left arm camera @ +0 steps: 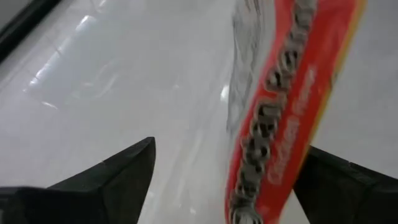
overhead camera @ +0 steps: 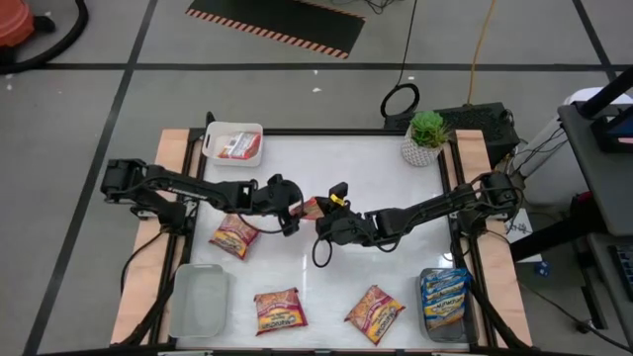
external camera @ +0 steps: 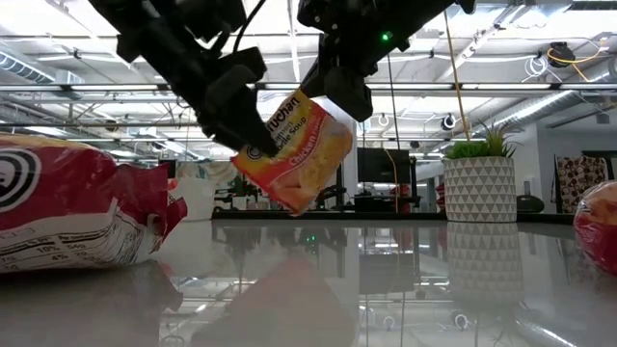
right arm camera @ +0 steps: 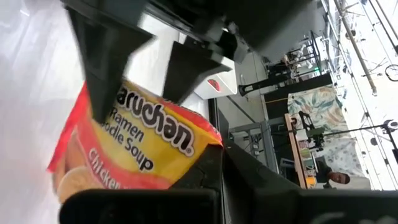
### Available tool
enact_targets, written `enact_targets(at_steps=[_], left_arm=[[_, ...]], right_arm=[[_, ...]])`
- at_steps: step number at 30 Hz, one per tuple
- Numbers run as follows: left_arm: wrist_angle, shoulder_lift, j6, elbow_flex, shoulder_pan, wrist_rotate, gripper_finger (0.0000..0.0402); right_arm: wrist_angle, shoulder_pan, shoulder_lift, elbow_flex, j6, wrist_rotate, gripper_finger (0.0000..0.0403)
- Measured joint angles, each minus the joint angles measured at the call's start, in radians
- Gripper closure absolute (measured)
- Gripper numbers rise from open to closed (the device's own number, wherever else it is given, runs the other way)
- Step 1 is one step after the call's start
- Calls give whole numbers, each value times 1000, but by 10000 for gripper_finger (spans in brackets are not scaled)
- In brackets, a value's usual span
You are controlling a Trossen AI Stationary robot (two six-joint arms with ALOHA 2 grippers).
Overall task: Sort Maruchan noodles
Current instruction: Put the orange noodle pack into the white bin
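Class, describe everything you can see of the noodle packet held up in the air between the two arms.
The noodle packet is a flat, glossy plastic pouch, yellow on its face with an orange-red border, printed "Ramen Noodle Soup" and "Chicken". It hangs tilted above the white table, near the middle, touching no other packet. The right gripper is shut on its upper edge. The left gripper stands with its fingers open on either side of the packet; whether they press it cannot be told.

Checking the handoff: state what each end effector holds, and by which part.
Right end effector pinches the orange-red Maruchan packet at its upper edge, in mid-air. Left end effector stands open around the packet's opposite edge, not gripping.
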Motion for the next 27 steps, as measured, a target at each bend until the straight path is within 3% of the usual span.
enact_targets(at_steps=[15,21,27], left_arm=[[5,-1,30,1,25,75,280],[4,-1,34,1,25,75,282],[3,-1,34,1,25,75,269]], right_arm=[[0,0,0,0,-4,0,403],[0,0,0,0,-5,0,397],[6,1,-1,0,-4,19,351]])
